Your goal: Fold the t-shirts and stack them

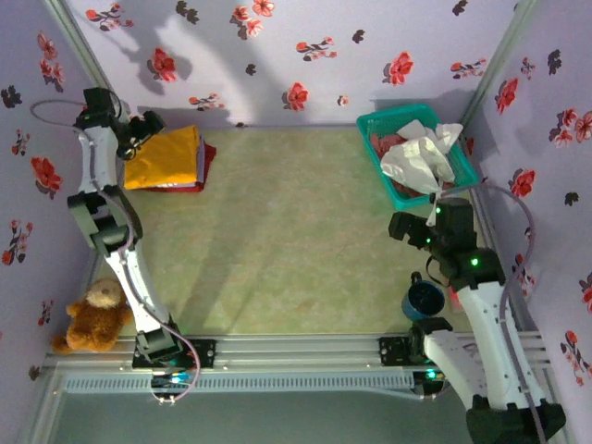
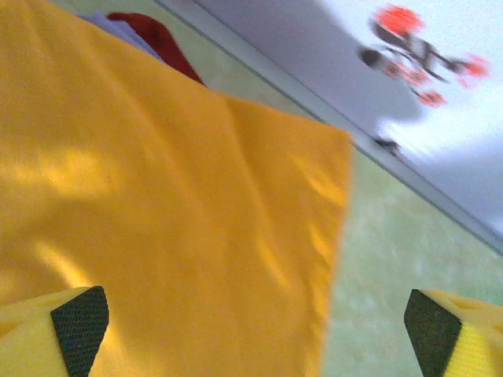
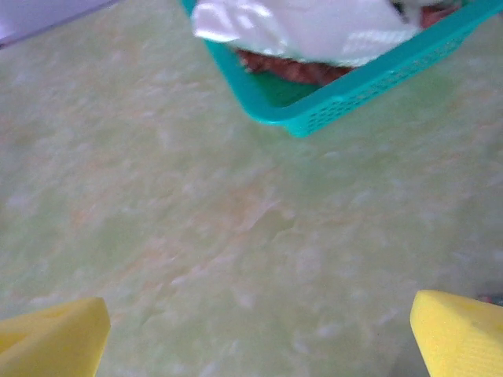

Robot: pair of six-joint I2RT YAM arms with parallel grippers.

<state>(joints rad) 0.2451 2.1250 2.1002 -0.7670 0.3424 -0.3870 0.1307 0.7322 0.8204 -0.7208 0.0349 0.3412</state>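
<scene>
Left claw (image 2: 251, 334) wide over orange t-shirt (image 1: 165, 157) at tabletop (image 1: 277, 240) far-left corner; I read right claw (image 3: 259, 338) wide, near teal basket (image 3: 346, 98).

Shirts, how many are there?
5: orange, lavender and red stacked far left; white and reddish in the basket, far right. More may be hidden.

Pale green mottled tabletop (image 1: 296, 240), bright orange-yellow cloth t-shirt (image 1: 165, 157) stacked over a red cloth shirt (image 1: 207, 165) at far left, teal plastic mesh basket (image 1: 367, 129) set at far right, dark blue mug (image 1: 424, 298) placed at near right.
</scene>
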